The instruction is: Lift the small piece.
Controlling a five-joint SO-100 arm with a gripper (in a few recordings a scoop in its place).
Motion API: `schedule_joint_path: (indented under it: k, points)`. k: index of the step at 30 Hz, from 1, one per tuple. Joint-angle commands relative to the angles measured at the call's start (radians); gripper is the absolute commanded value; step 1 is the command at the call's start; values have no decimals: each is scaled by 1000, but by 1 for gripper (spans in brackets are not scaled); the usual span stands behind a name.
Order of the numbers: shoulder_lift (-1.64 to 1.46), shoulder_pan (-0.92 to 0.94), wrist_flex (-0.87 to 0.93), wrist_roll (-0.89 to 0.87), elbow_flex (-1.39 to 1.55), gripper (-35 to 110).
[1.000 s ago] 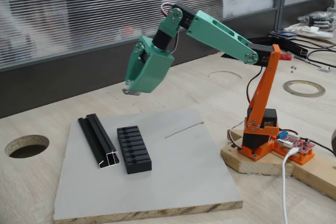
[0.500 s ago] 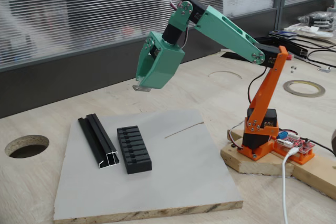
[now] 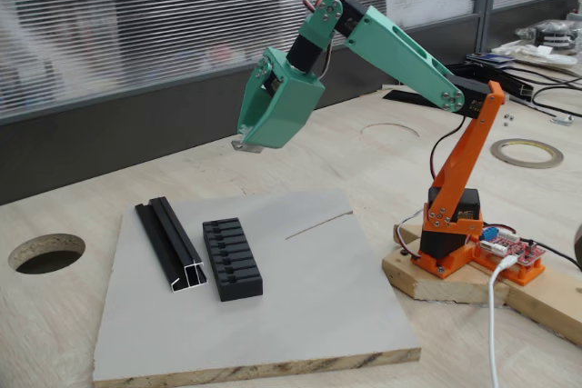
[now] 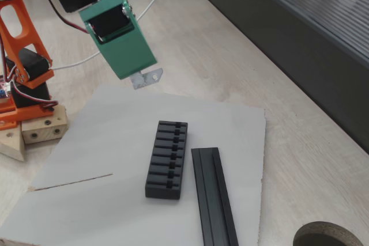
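One end of the small piece is hidden inside the green gripper, whose fingertips are clamped on it; the free end juts out, a flat silvery-grey tab with a tiny hole. It hangs in the air above the far edge of the grey board, well clear of the black rail and ribbed block lying side by side. The arm reaches leftward from its orange base, wrist bent downward.
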State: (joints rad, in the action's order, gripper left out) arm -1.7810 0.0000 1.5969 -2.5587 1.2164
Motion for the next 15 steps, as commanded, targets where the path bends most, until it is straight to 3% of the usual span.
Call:
schedule_joint_path:
  k: [1,15]
  points:
    - [-35,9,18,-15,-3,1]
    - [-23,8,18,-15,-2,1]
